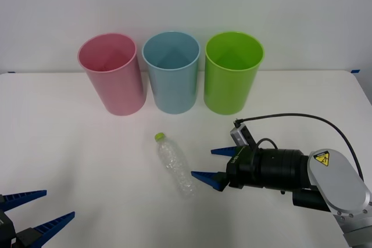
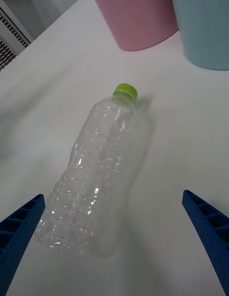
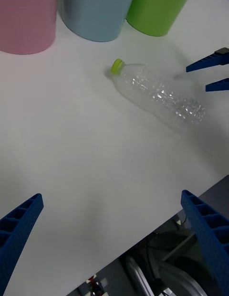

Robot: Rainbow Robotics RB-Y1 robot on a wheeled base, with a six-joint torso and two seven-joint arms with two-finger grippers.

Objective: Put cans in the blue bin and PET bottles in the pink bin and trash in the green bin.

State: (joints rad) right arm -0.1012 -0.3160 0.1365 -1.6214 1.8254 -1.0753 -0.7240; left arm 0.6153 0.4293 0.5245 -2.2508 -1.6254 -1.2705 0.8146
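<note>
A clear crinkled PET bottle (image 1: 175, 165) (image 2: 93, 174) (image 3: 160, 96) with a yellow-green cap lies on its side on the white table, cap toward the bins. My right gripper (image 1: 212, 165) (image 2: 114, 243) is open just right of the bottle's base, fingers pointing at it without touching. The pink bin (image 1: 111, 74) (image 2: 136, 16) (image 3: 26, 19), blue bin (image 1: 172, 71) (image 2: 205, 26) (image 3: 95, 12) and green bin (image 1: 232, 72) (image 3: 157, 9) stand upright in a row at the back. My left gripper (image 1: 35, 210) (image 3: 112, 229) is open near the table's front left edge.
The white table (image 1: 87, 155) has free room around the bottle and in front of the bins. A white wall stands behind the bins. Past the table's front edge, the robot's base and cables (image 3: 157, 267) show in the left wrist view.
</note>
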